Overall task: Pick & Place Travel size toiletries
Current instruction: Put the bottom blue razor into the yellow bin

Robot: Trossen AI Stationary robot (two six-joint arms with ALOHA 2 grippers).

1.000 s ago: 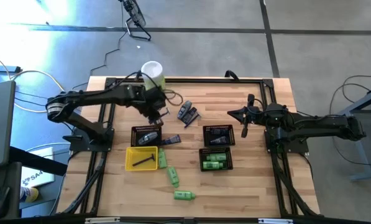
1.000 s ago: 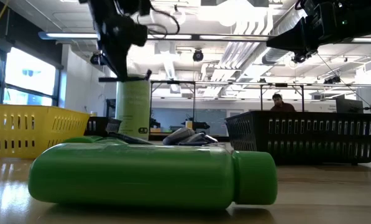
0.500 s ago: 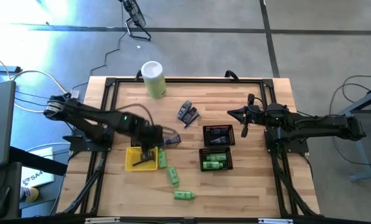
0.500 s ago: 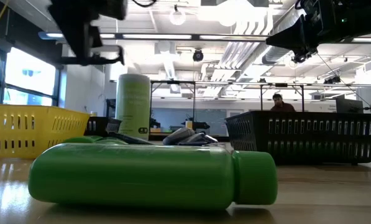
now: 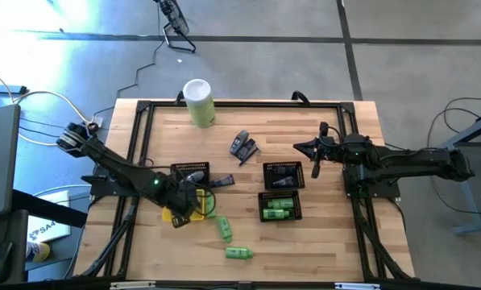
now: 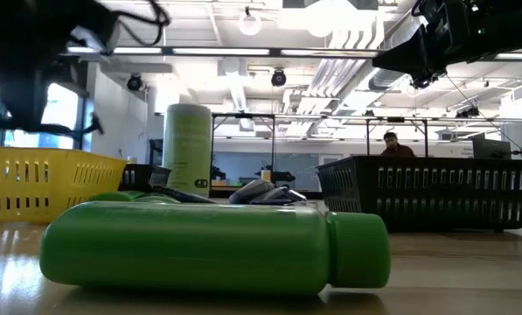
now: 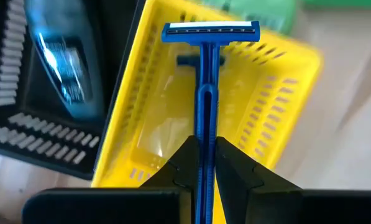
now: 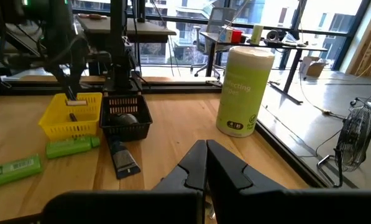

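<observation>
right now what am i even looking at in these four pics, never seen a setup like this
Two robot arms work at a wooden table, filmed by four cameras at once. One looks straight down from above, one sits at table height, and one rides on each arm's wrist.

The left tool is shut on a blue razor, holding it over a yellow tray. The right tool is shut and empty, waiting at the table's right side.

On the table lie three black baskets, loose green bottles, dark tubes, and a tall canister. The big green shape in the table-height picture is just one bottle close to the lens.
</observation>
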